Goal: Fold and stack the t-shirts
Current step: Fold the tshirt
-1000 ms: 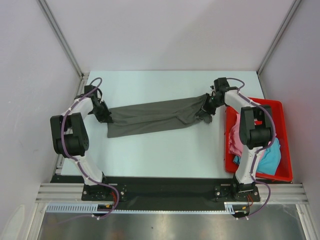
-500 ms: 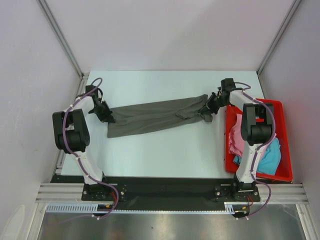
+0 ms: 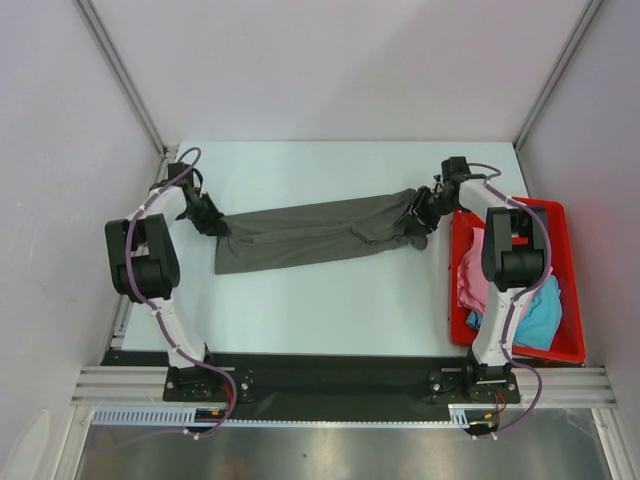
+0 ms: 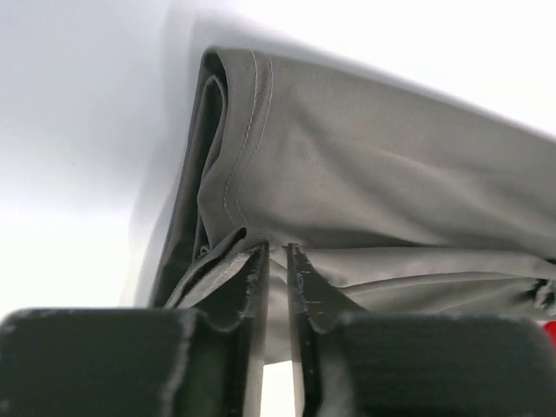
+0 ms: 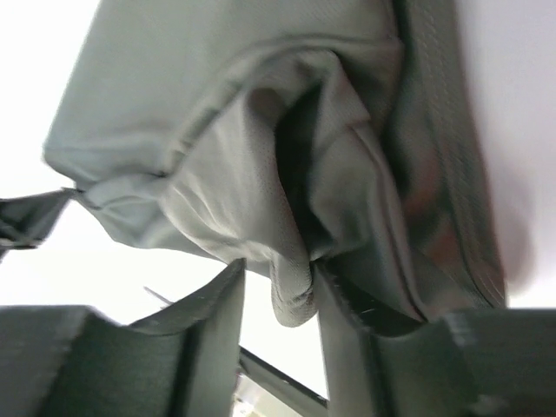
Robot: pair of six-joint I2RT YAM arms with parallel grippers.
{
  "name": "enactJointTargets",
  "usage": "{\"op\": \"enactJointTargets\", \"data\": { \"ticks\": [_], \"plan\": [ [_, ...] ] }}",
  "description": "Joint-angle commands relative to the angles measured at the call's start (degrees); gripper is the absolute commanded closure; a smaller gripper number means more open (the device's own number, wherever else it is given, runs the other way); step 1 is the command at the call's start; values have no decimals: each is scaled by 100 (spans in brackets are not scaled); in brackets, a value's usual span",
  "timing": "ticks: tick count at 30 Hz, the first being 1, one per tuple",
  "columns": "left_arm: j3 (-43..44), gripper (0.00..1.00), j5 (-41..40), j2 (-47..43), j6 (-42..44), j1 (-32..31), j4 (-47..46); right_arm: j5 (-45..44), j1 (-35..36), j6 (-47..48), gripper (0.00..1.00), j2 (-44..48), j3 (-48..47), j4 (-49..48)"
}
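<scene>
A dark charcoal-grey t-shirt (image 3: pixel 310 232) lies stretched in a long band across the table. At its left end, my left gripper (image 3: pixel 212 224) has its jaws parted by a narrow slit, and the hemmed edge (image 4: pixel 252 130) still sits between the fingertips (image 4: pixel 257 261). My right gripper (image 3: pixel 418 220) is at the right end. Its jaws stand clearly apart, and a loose fold of grey cloth (image 5: pixel 291 295) hangs in the gap against the right finger (image 5: pixel 343 321). A pink t-shirt (image 3: pixel 468 280) and a turquoise-blue t-shirt (image 3: pixel 535 315) lie bunched in the tray.
The red plastic tray (image 3: pixel 572 270) stands at the table's right edge, just beside the right arm's elbow. White enclosure walls close in on the left, the back and the right. Bare table lies in front of the grey shirt and behind it.
Both grippers have gone from shut to parted, the right one more widely. The grey shirt's ends have slackened, and the left gripper has shifted slightly back.
</scene>
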State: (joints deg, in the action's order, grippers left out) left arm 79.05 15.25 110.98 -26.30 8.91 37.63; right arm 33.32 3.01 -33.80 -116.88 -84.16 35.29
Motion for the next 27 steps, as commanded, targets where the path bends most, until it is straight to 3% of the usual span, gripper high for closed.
{"op": "enactJointTargets", "data": {
  "ticks": [1, 2, 5, 10, 12, 16, 18, 27],
  "plan": [
    [226, 78, -21, -6, -33, 67, -27, -421, 95, 575, 53, 560, -285, 583],
    [182, 69, -143, -154, -15, 67, -19, -571, 138, 820, 46, 639, -346, 750],
    [-38, 59, -390, -549, 90, 67, 130, -906, 235, 1041, 44, 789, -452, 918],
    [-539, 58, -795, -1323, 161, 41, 280, -1293, 700, 1165, 45, 842, -777, 814],
    [-679, 62, -743, -1630, 100, 6, 263, -1319, 1052, 1052, 46, 790, -742, 603],
    [-1092, 80, -76, -1755, -164, -152, -35, -1460, 1684, 788, 66, 553, -803, -125],
    [-1154, 89, 22, -1650, -226, -275, -159, -1783, 2054, 796, 82, 342, -926, -197],
    [-1155, 91, 470, -895, -182, -346, -546, -3067, 2714, 805, 98, -80, -980, -356]
  ]
}}
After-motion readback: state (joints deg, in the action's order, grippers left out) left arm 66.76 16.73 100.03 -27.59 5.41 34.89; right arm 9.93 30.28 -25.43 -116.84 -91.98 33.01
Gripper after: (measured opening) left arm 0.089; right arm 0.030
